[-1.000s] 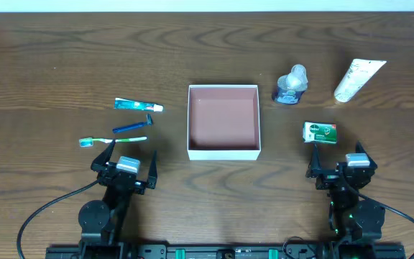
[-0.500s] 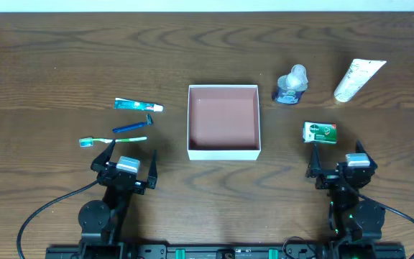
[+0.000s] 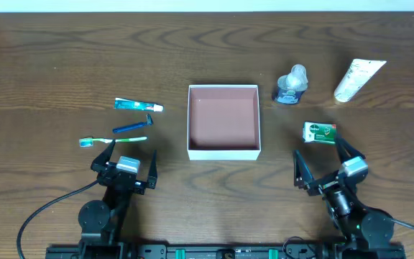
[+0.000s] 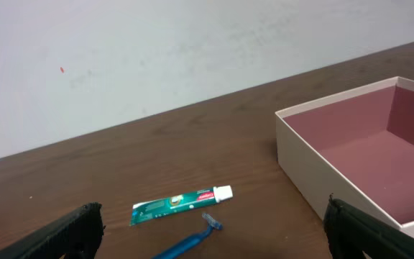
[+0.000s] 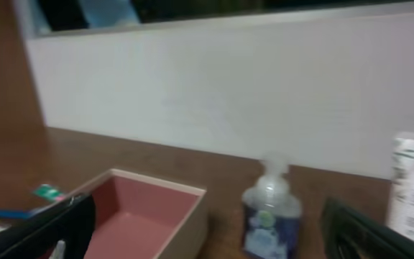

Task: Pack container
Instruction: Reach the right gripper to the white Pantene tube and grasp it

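Note:
The container (image 3: 223, 151), a square white box with a reddish-pink inside, sits empty at mid table; it also shows in the left wrist view (image 4: 315, 176) and the right wrist view (image 5: 185, 216). Left of it lie a toothpaste tube (image 3: 138, 106), a blue razor (image 3: 133, 127) and a toothbrush (image 3: 112, 140). Right of it are a green soap box (image 3: 320, 132), a pump bottle (image 3: 290, 85) and a white tube (image 3: 358, 79). My left gripper (image 3: 130, 160) is open and empty below the toothbrush. My right gripper (image 3: 324, 160) is open and empty, just below the soap box.
The dark wooden table (image 3: 63, 57) runs to a white wall at the back. Both arm bases and cables sit at the front edge. The toothpaste tube (image 4: 182, 203) and razor (image 4: 192, 241) lie between the left fingers' view.
My right gripper has swung left and turned toward the container, its fingers still spread wide. The left arm and all objects have not moved.

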Motion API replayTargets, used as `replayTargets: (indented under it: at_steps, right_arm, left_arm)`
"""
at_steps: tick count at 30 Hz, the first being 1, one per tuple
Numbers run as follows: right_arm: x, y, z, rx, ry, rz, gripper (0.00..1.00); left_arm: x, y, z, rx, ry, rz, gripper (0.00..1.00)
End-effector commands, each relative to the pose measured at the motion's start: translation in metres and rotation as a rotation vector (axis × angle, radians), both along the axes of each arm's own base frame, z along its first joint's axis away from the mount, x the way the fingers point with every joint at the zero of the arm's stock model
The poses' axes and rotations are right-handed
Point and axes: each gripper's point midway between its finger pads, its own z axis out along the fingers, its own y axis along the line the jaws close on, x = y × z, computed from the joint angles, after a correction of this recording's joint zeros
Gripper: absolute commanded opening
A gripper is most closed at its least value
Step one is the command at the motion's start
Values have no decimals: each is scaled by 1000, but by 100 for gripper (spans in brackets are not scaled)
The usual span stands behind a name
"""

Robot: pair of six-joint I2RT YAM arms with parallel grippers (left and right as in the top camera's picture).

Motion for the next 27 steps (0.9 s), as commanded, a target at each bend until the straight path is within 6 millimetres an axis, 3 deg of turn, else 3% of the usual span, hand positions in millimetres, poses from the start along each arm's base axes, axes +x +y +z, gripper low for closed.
replayTargets:
  at_steps: [1,6,14,18,21,27]
  right_arm:
    - [-12,10,38,-51,-14,62,99]
    - [-1,10,89,-164,85,63,99]
    - [56,25,152,-131,444,195,99]
    - [69,31,148,-50,591,242,99]
    - [89,22,130,-93,636,187,95]
    - [126,-51,91,40,812,-252,94]
  left_arm:
    - [-1,-1,-15,-8,49,-8,98]
    - [-1,-1,-15,-8,49,-8,98]
    - [-1,-1,-15,-8,49,-8,98]
    - [-1,-1,-15,-8,49,-8,98]
    - [-1,-1,-15,-8,49,-9,98]
    - [-1,-1,-15,-8,49,-8,98]
